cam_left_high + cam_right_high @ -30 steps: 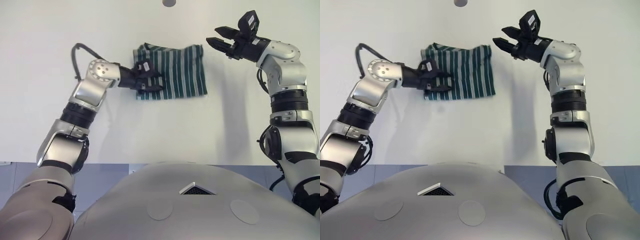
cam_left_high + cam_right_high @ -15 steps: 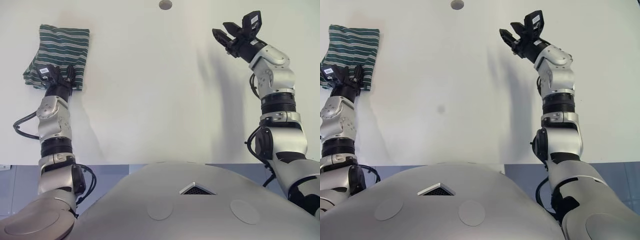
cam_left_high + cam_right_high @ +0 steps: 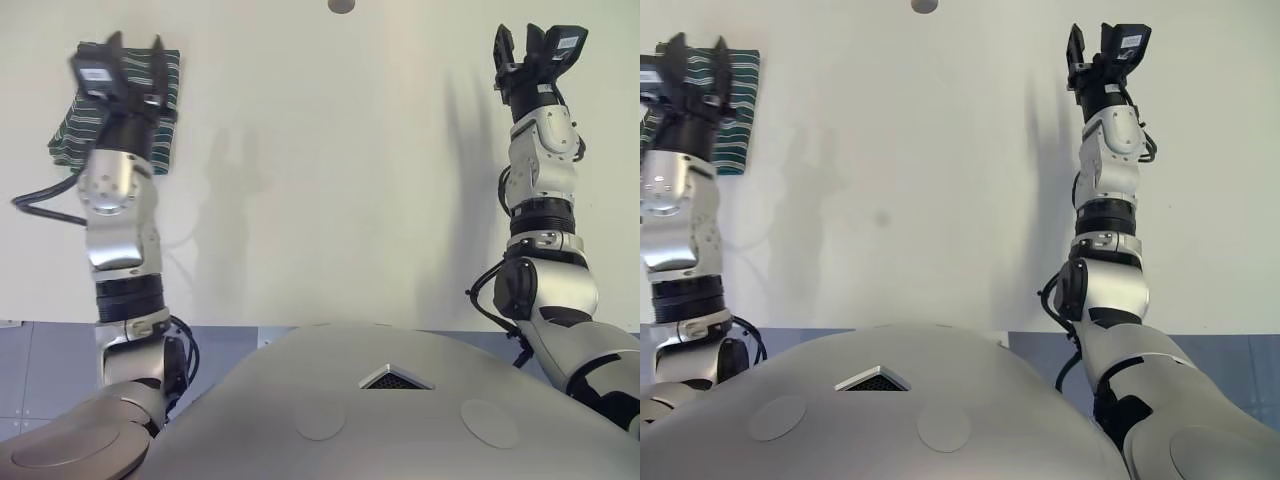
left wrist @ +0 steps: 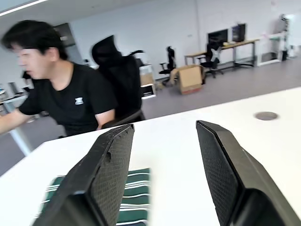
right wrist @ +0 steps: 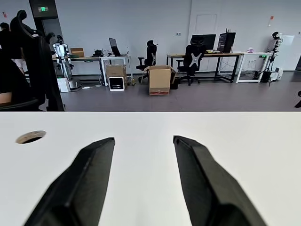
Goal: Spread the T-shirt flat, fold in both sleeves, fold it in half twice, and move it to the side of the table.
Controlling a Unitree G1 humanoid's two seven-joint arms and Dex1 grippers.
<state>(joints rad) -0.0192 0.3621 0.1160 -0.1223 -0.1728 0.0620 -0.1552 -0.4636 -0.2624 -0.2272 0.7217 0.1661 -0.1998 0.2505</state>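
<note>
One striped T-shirt [image 3: 66, 145] lies folded into a small packet at the far left of the tabletop [image 3: 320, 200], about ten o'clock from us. We judge the folding and the move aside done, with little left to do. Our left end effector [image 3: 135, 42] hangs over it, released and empty. Our right end effector [image 3: 517, 35], at one o'clock, is likewise released.

We had the stereo head cam looking fwd and down over the white table [image 3: 300, 200] from its near side. Both eyes shared almost the same scene, w/ a slight sideways offset. Each wrist cam sat close behind its own spread-fingered gripper, the left gripper [image 4: 162, 179] and the right gripper [image 5: 143, 183]. Both faced low across the tabletop twd the far room. All views shared the table's hole [image 5: 30, 137], far centre.
</note>
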